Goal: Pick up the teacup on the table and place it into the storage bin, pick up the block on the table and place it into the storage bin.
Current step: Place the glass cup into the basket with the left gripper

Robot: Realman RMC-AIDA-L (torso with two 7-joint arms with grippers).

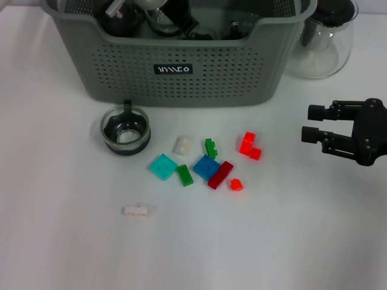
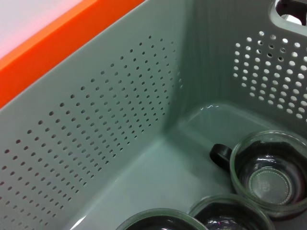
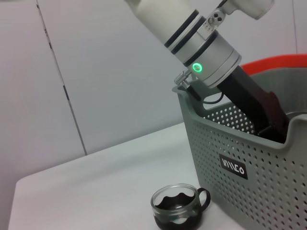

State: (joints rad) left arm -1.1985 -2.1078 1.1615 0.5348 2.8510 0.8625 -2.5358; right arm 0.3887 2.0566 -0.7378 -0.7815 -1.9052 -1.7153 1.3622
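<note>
A glass teacup [image 1: 125, 130] with a dark base and black handle stands on the white table in front of the storage bin [image 1: 181, 84], also seen in the right wrist view as teacup [image 3: 178, 206] beside the bin [image 3: 240, 158]. Several small blocks lie to its right: white [image 1: 182, 144], cyan [image 1: 163, 166], blue [image 1: 206, 167], red [image 1: 249, 145]. A pale block [image 1: 136, 211] lies alone nearer me. My left gripper [image 3: 268, 122] reaches down inside the bin, where glass teacups [image 2: 268, 175] sit. My right gripper [image 1: 313, 123] hovers open and empty, right of the blocks.
A clear glass pitcher [image 1: 323, 39] with a black lid stands right of the bin, behind my right gripper. The left arm [image 3: 201, 43] slants over the bin's rim. An orange edge [image 2: 57, 43] shows beyond the bin wall.
</note>
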